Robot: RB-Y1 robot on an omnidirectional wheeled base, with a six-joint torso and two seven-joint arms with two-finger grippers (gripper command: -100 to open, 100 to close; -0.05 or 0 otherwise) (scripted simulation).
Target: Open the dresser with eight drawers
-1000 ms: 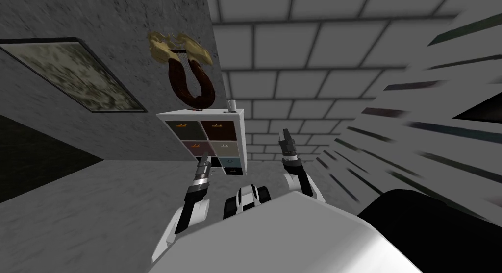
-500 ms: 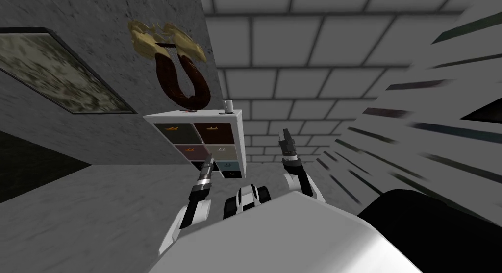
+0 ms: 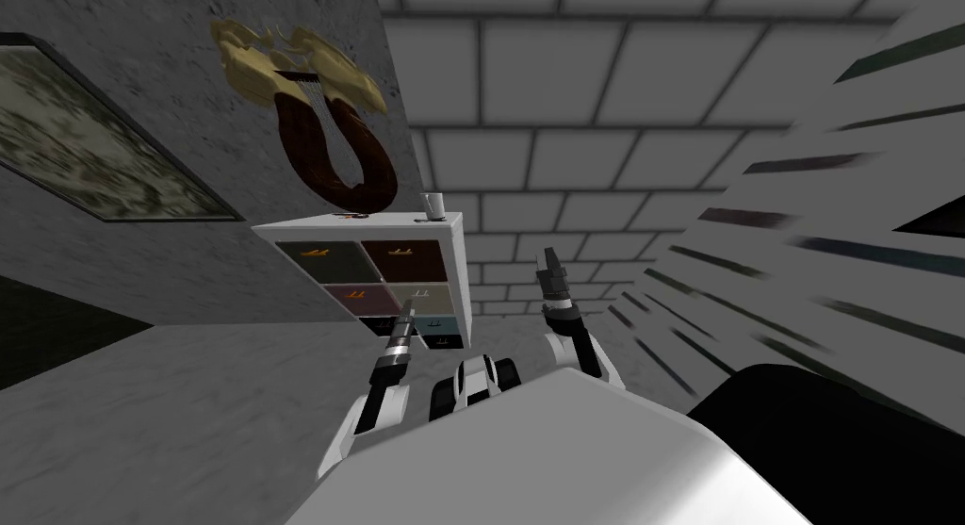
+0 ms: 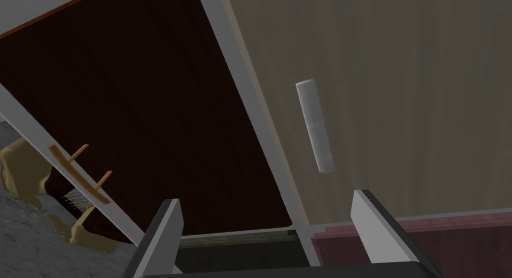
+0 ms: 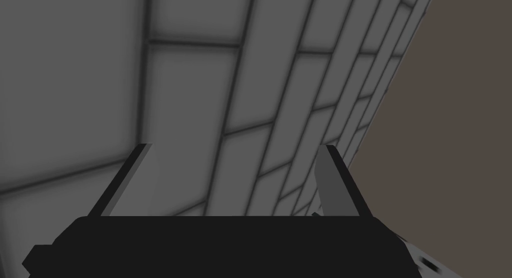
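Left gripper [image 4: 270,230] is standing wide open, holding nothing, close before the dresser [image 3: 369,265] that is standing against the grey wall. Its fingers are pointing at the beige drawer [image 4: 410,90], near its grey bar handle [image 4: 314,125] but apart from it. I am holding my right gripper [image 5: 235,185] open too, beside the dresser.

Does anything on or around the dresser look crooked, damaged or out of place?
Nothing stands out. On the dresser the drawers in view sit shut and level, and the cup stands upright on top. The overall slant is the camera's.
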